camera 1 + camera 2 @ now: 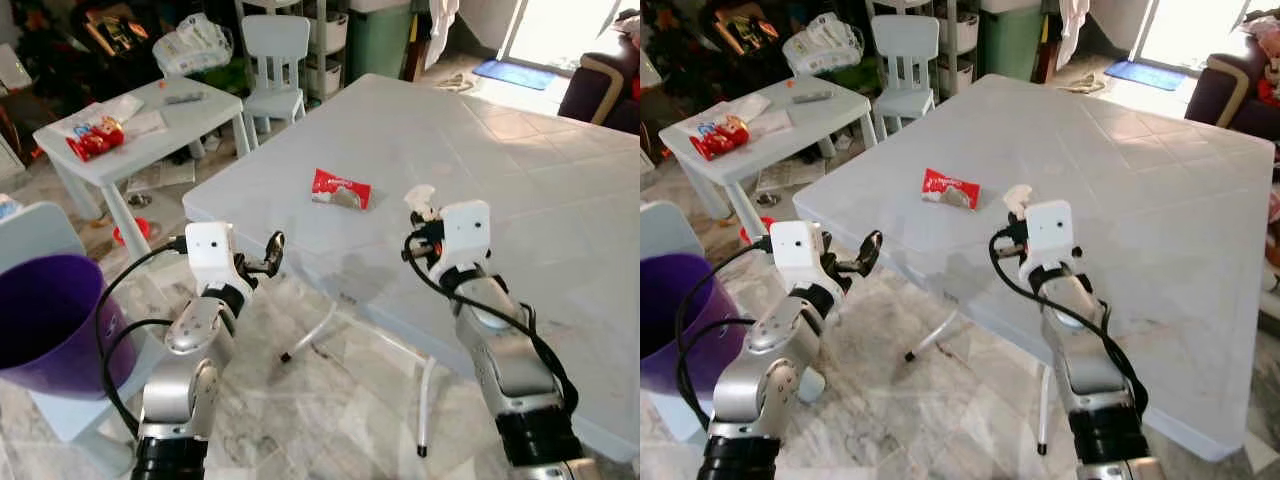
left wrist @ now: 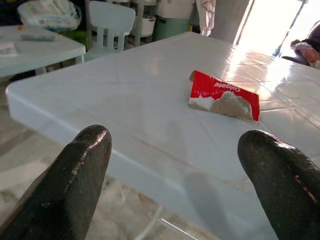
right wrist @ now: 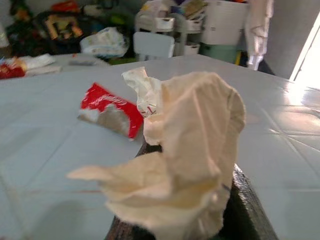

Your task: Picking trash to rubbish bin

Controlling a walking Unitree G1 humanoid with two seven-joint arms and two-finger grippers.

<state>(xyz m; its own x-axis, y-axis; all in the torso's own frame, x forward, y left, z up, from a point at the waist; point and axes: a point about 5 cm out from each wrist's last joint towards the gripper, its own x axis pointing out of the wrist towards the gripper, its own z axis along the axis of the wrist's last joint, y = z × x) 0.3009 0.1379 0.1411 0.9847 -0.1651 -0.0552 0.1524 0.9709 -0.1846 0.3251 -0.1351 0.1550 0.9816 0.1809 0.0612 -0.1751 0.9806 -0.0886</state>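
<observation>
Crumpled tissue (image 3: 175, 150) is clamped in right claw (image 1: 420, 212) over the surface (image 1: 520, 190); loosely pinched, may be dropped before the far-left purple bin (image 1: 45, 320). Left claw (image 1: 268, 255) is held apart; red Colgate wrapper (image 1: 341, 188) remains mid-surface.

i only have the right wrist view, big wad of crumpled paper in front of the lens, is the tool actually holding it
Observer: Yes. In the left eye view the right tool is shut on the crumpled paper, held just above the white table.
Operator: where's the bin, i can't see one
Observer: A purple bin stands on a small chair to the robot's left, beside the left arm.
Operator: is the left tool doing anything
Observer: The left tool is open and holds nothing. It is off the table's near edge, aimed at the red torn carton.
Operator: anything else on this table
Observer: Just that carton; other clutter lies on the small white table farther back.
</observation>
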